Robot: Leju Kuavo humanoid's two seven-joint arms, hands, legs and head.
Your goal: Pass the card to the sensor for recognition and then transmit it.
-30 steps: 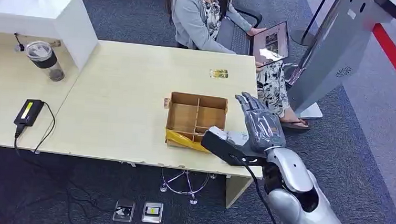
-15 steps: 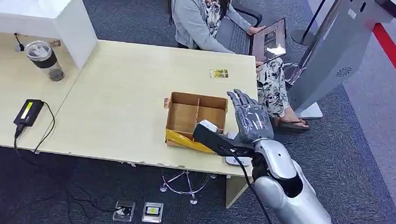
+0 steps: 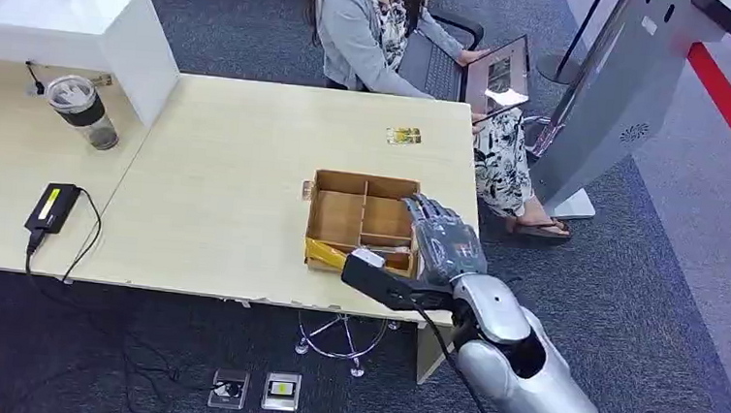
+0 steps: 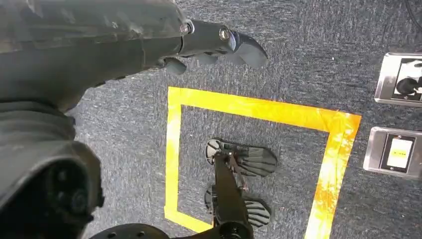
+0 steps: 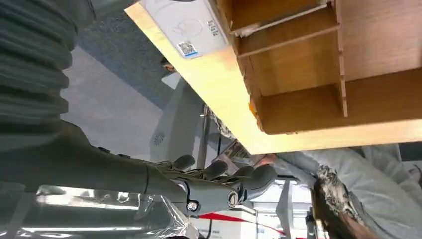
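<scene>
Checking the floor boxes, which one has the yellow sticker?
The right floor box in the head view; the left floor box shows only black and white.

The robot's silver right arm (image 3: 525, 368) enters the head view from the lower right and reaches forward and to the left, bent at the wrist. Its grey many-fingered right hand (image 3: 440, 239) is held flat with the back upward, fingers extended forward, close together and holding nothing. In the right wrist view the thick grey thumb and darker fingers (image 5: 219, 169) are stretched out, empty. The left hand (image 4: 209, 45) hangs downward, its dark fingers (image 4: 244, 47) loosely extended and gripping nothing.
</scene>
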